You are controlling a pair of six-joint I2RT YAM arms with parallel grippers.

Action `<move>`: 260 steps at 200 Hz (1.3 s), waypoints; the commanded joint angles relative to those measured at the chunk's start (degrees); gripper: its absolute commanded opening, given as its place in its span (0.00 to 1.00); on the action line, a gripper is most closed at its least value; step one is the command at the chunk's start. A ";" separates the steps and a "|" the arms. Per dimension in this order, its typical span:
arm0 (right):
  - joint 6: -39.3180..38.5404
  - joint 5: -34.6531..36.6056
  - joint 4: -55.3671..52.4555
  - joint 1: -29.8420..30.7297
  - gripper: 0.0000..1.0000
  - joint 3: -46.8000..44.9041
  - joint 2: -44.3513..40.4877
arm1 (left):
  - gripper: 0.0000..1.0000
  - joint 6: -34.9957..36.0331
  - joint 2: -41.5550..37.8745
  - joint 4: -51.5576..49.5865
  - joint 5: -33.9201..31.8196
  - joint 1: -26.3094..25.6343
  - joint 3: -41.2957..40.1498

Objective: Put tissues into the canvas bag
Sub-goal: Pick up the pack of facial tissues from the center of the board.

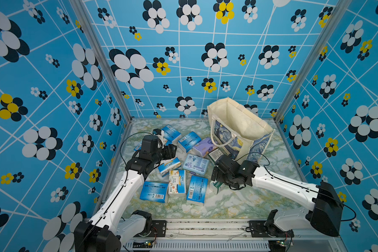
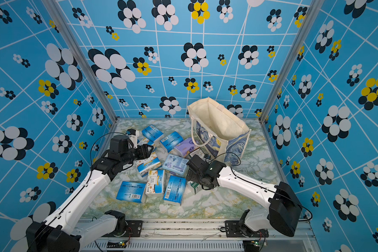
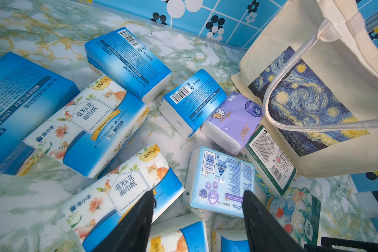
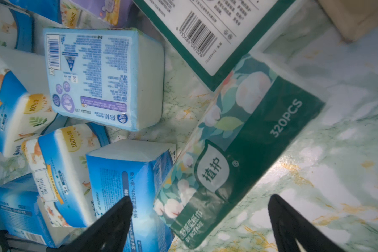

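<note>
The left pincer (image 3: 199, 193) hangs released and empty over the tissues (image 1: 195, 164), with a floral pack (image 3: 122, 192) under one finger and a pale blue pack (image 3: 223, 179) under the other. The packs look light, soft and slick in their wrap. I would pinch one across its narrow width, squeezing gently. The right pincer (image 4: 200, 196) is spread wide and holds nothing. A green pack (image 4: 249, 141) lies below between its fingers, with bare tabletop (image 4: 336, 152) beside it. Beyond it the canvas bag (image 1: 238, 122) stands agape, and its floppy rim could snag.
</note>
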 commanded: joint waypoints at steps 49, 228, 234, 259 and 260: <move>-0.82 0.04 -0.01 -2.66 0.99 0.15 4.02 | 0.67 0.88 1.81 1.63 2.73 2.54 0.77; -7.51 -4.62 0.11 -5.37 0.62 1.22 7.77 | 0.67 -0.25 7.47 1.89 4.21 3.10 6.15; -7.95 -4.86 -0.15 -5.34 0.59 1.33 7.42 | 0.67 -0.26 7.49 1.73 4.27 3.02 6.45; -10.81 -5.49 -2.25 -5.37 0.57 2.38 4.96 | 0.67 0.50 7.75 0.80 3.84 3.03 8.02; -10.94 -5.54 -2.35 -5.36 0.57 2.50 4.82 | 0.67 0.52 7.79 0.74 3.81 3.02 8.09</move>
